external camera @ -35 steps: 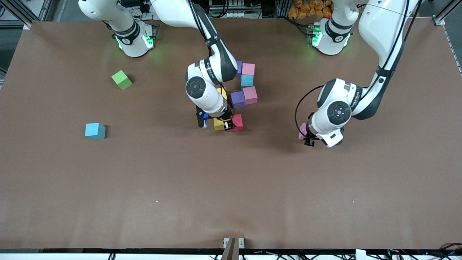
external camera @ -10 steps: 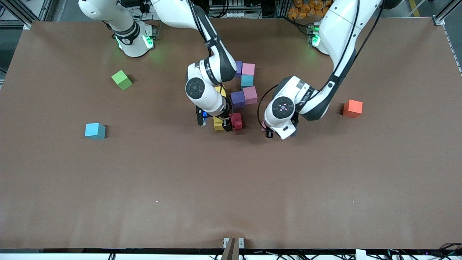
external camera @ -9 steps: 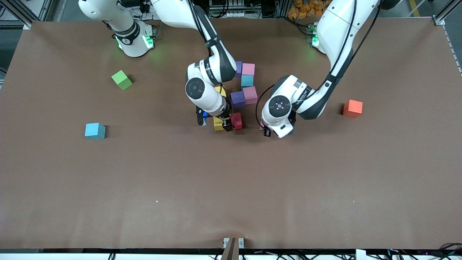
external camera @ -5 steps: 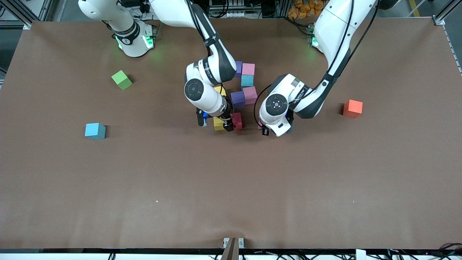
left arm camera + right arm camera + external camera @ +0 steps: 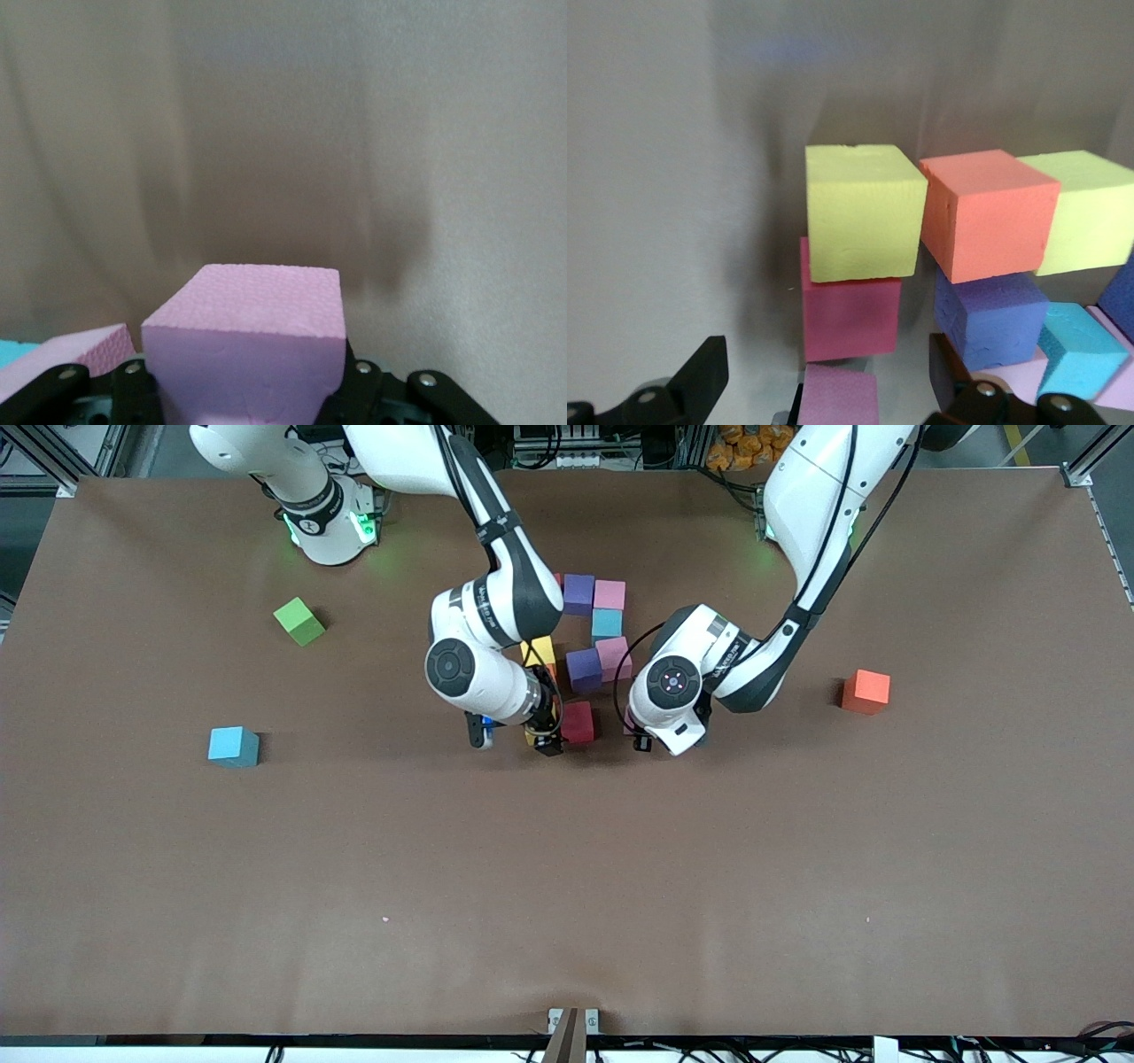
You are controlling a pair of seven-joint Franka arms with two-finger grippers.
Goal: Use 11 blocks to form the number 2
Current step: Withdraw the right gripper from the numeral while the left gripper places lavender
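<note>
Since the earlier frames the left gripper (image 5: 640, 737) had carried a pink block (image 5: 244, 345) from the left arm's end of the table in toward the cluster, uncovering the orange block (image 5: 866, 691) it had hidden. It was clamped on that pink block, low over the table just beside the red block (image 5: 578, 722), on its left-arm side. Whether block and table touched could not be told.

Right gripper (image 5: 514, 740) had let go of the yellow block (image 5: 862, 211) and risen, and hung above the cluster, fingers (image 5: 700, 376) spread wide, holding nothing.

Cluster at mid-table, front view: purple block (image 5: 578, 593) and pink block (image 5: 609, 594) side by side farthest from the camera, a red edge showing beside the purple one under the right arm; light blue block (image 5: 607, 622) just nearer than the pink; second purple block (image 5: 584, 669) and pink block (image 5: 614, 658) side by side nearer still; another yellow block (image 5: 539, 651) half hidden by the right arm; red block nearest, with the yellow one beside it mostly hidden by the right wrist. Right wrist view also showed an orange block (image 5: 988, 212) between the two yellow ones.

Away from the cluster: orange block toward the left arm's end, a lone light blue cube (image 5: 234, 746) and a lime-green cube (image 5: 299, 621) toward the right arm's end.
</note>
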